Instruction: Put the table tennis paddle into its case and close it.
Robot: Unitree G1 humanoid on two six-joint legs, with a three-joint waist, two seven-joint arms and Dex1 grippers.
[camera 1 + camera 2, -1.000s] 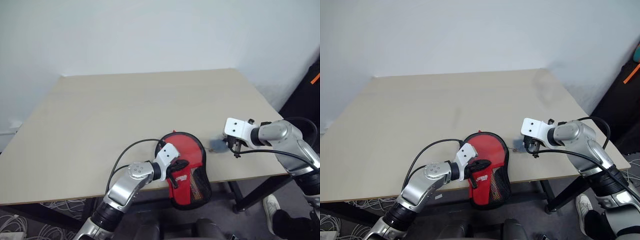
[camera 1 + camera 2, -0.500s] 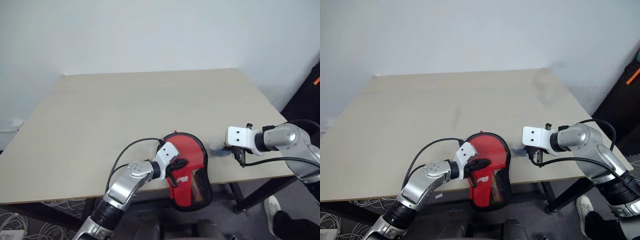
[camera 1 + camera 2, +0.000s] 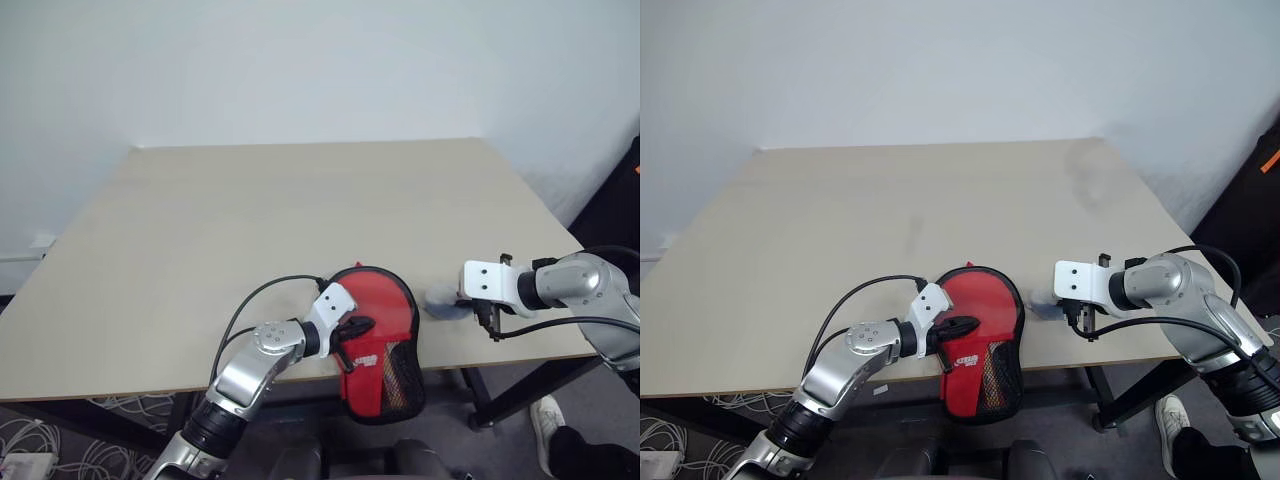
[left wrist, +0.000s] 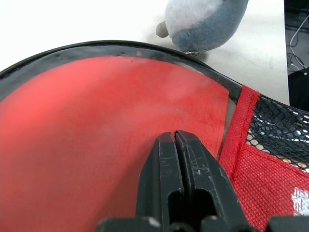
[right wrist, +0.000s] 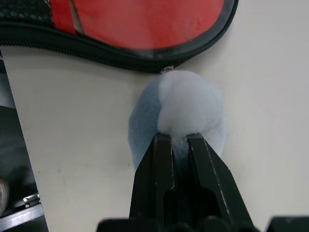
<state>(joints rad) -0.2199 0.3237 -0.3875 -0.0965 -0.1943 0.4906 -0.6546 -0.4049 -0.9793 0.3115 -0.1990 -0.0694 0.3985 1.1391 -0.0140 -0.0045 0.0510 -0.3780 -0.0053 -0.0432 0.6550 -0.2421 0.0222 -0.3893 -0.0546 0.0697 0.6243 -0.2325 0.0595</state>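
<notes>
While your left gripper (image 4: pixel 175 140) presses shut on the clear face of the case (image 3: pixel 380 340), at the table's (image 3: pixel 200 240) near edge with its handle end overhanging, the right gripper (image 5: pixel 179 142) has drawn the pale grey-blue plush pull (image 5: pixel 178 113) back toward 4 o'clock, pinching its fluff. The paddle (image 4: pixel 96 121) lies inside, red under the plastic. That pull sits at the zipper rim, so the closing looks nearly finished; I cannot see any gap left.
</notes>
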